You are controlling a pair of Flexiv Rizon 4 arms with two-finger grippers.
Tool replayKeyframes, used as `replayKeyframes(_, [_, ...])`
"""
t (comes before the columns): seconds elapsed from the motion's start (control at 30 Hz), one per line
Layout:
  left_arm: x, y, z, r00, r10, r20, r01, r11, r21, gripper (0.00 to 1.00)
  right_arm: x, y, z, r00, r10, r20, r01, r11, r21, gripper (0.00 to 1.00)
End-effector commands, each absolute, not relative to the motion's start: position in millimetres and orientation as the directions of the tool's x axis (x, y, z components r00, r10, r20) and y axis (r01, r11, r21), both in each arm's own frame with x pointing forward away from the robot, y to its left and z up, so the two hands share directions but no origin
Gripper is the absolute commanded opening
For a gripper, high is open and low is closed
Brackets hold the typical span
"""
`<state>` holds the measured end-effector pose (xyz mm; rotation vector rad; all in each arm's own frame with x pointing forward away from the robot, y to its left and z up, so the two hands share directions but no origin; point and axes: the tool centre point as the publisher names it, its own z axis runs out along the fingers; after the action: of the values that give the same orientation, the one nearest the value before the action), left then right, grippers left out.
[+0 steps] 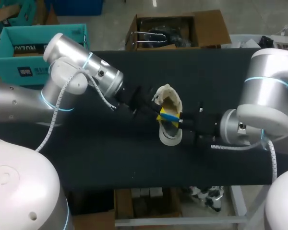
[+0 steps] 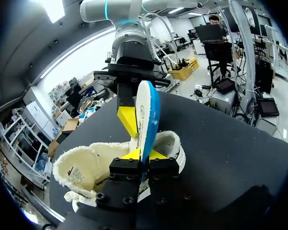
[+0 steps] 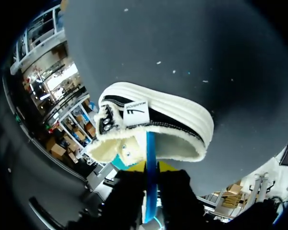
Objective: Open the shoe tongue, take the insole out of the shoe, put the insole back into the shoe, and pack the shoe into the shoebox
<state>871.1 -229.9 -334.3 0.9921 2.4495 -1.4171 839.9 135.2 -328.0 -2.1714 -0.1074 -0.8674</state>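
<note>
Our left gripper (image 2: 143, 154) clamps the insole (image 2: 145, 110) on edge and our right gripper is closing on it, its length running between them, just over the shoe (image 2: 86, 165) opening.

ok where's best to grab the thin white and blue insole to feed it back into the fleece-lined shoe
Pinch the thin white and blue insole across its two flat faces, at the end away from the cream fleece-lined shoe, coming from the side. It stands on edge over the opening, so only the faces give purchase, and that likely leaves the low end free to slide in.
</note>
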Motion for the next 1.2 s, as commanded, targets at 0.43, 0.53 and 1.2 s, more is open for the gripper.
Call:
replayKeyframes(0.43, [886,-237,-345,-0.796,0.427,-0.428,0.586,0.369,-0.721,0.00,868,138,-341,0.780,-0.184,0.598,0.315,-0.710,-0.630,0.00])
replayKeyframes(0.53, [890,-241,-351,-0.808,0.416,-0.417,0.571,0.381,-0.727,0.00,872,136,-343,0.784,-0.189,0.591,0.307,-0.710,-0.634,0.00])
replayKeyframes(1.2, [886,-227,-338,-0.815,0.388,-0.431,0.564,0.356,-0.745,0.37,870,124,-353,0.806,-0.210,0.554,0.247,-0.731,-0.636,0.00])
